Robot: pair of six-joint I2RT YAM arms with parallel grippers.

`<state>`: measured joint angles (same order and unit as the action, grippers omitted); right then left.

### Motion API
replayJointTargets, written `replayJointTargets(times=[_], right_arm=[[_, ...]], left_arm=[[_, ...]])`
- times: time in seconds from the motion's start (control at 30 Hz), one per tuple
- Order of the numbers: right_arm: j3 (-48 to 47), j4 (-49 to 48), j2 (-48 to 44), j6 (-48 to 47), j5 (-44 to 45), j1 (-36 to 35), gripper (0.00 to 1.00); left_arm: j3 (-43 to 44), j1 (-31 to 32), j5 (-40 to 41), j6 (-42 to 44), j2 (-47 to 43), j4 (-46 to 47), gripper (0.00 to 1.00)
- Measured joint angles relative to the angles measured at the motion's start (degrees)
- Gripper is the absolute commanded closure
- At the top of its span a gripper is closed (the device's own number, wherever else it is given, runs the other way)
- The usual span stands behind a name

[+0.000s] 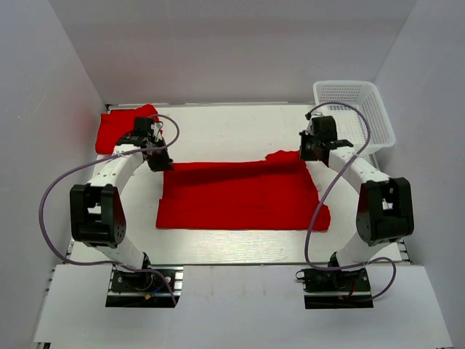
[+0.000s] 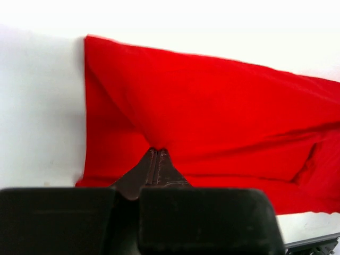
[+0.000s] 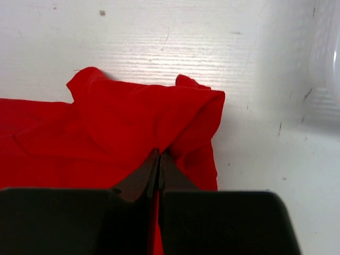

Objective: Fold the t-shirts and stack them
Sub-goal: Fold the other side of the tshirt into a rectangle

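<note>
A red t-shirt (image 1: pixel 240 196) lies partly folded in the middle of the table, its far edge doubled over. My left gripper (image 1: pixel 158 164) is shut on the shirt's far left corner; in the left wrist view the closed tips (image 2: pixel 158 151) pinch a raised fold of the cloth (image 2: pixel 223 106). My right gripper (image 1: pixel 308 153) is shut on the far right corner; in the right wrist view the tips (image 3: pixel 159 153) pinch bunched cloth (image 3: pixel 117 117). A second red t-shirt (image 1: pixel 120 128) lies folded at the back left, behind the left gripper.
A white plastic mesh basket (image 1: pixel 357 110) stands at the back right, just behind the right arm; its blurred rim (image 3: pixel 326 48) shows in the right wrist view. White walls close in the table on three sides. Grey-purple cables loop beside both arms.
</note>
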<state>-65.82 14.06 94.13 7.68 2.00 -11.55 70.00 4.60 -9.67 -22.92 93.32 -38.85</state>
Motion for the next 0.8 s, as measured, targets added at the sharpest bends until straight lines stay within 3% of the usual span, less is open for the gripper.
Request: replayJointTargets(times=[0.37, 0.8], right_arm=[[11.34, -0.09, -12.85, 1.20, -0.11, 0.09, 1.00], [23.04, 0.50, -20.20, 5.25, -5.33, 0.20, 1.00]], left_arm=[[-7.04, -0.02, 3.37, -0.28, -4.13, -3.93, 1.00], [-8.85, -0.02, 6.27, -0.31, -4.72, -4.46, 1.00]])
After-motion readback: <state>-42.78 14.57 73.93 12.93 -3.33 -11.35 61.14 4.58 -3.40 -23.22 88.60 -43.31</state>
